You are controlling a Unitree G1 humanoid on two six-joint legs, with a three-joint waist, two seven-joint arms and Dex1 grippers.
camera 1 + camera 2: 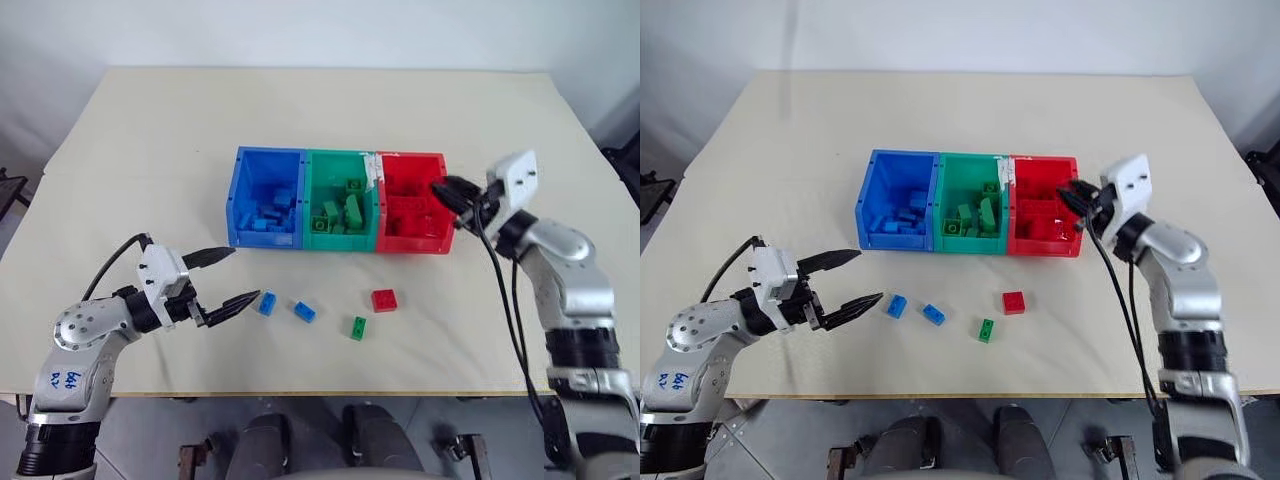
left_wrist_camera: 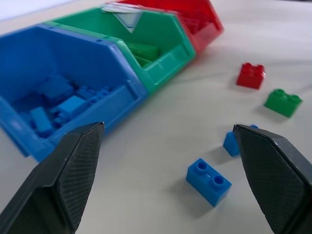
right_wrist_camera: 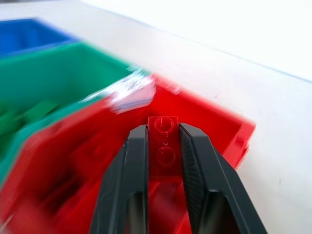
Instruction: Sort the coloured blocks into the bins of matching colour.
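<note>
Red brick [image 3: 163, 141] sits pinched betw. your right gripper's [image 1: 442, 190] fingers, studs showing, fingers pressed onto its sides. You've got that gripper over the near-right edge of the red bin [image 1: 412, 203], pointing in twd the bins from the right.

Bins run blue [image 1: 266, 198], green [image 1: 340, 200], red from your left to right, joined in one row mid-bench. A white tag [image 1: 374, 168] sits at the green/red divide. Blue bin holds a heap of blue bricks [image 2: 58, 102], green bin has several green bricks [image 1: 343, 212], red bin has red pieces inside, count hard to tell.

Loose blocks lie on the bench [image 1: 150, 130] in front of the bins: two blue bricks [image 1: 266, 303] [image 1: 305, 311] near each other below the blue/green bins, a green brick [image 1: 358, 327] further right, and a red brick [image 1: 384, 300] just beyond it, below the red bin. All four lie apart, none touching.

Your left gripper [image 1: 225, 281] hangs low over the bench on the left, pointing twd the loose blue bricks, fingers [image 2: 73, 165] spread wide w/ nothing betw. them. In the left wrist view the two blue bricks lie betw. the finger lines, one partly hidden behind a fingertip; the red and green loose ones are further on.
</note>
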